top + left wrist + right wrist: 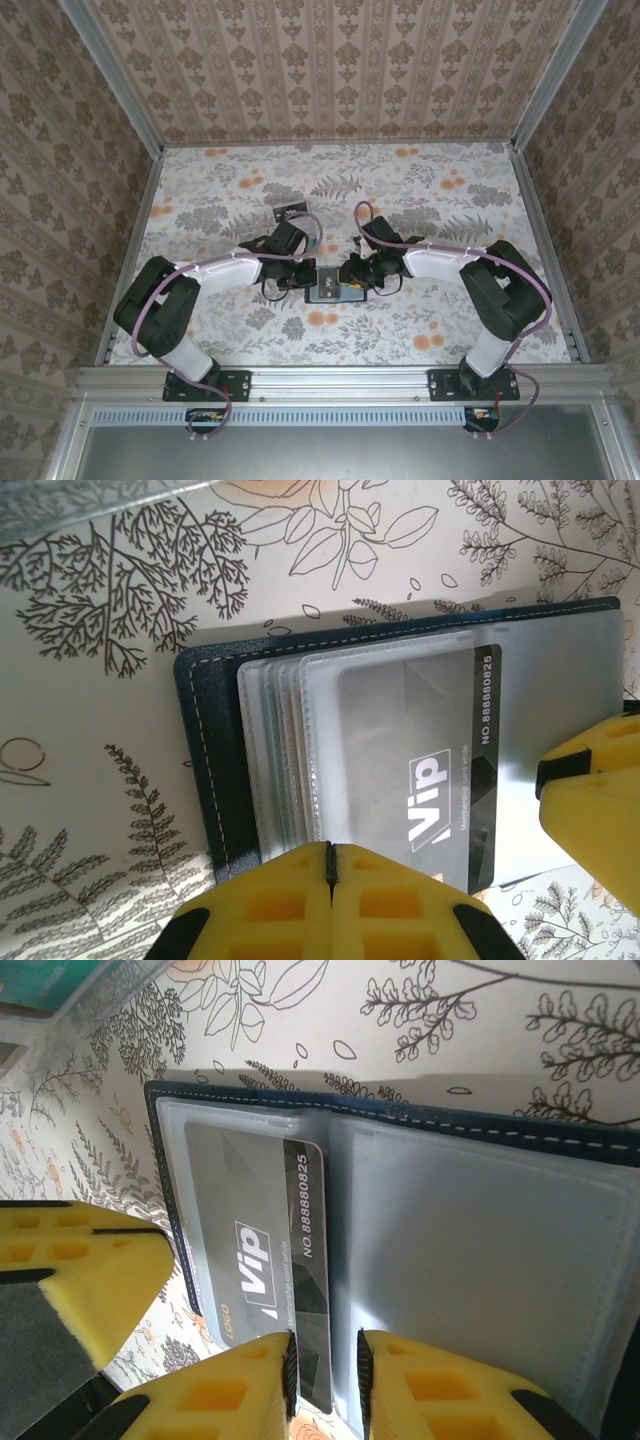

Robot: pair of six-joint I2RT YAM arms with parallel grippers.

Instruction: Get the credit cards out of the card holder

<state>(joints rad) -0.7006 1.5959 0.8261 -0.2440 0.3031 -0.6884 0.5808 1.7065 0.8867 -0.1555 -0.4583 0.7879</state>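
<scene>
the card holder [333, 291] lies open on the worktop [450, 220], left tool [330, 852] pressed together at its 9 o'clock edge, right tool [325, 1352] slightly spread at 3 o'clock, straddling the near end of the grey vip credit card [262, 1260], whose long axis points into that gap.

The holder [330, 293] lies open and flat on the table [450, 190], just 6 o'clock of its middle. It is dark navy with pale stitching and carries a fan of frosted clear sleeves. A grey-black card [262, 1260], printed "Vip" with a number along one edge, sits in the top sleeve.
</scene>
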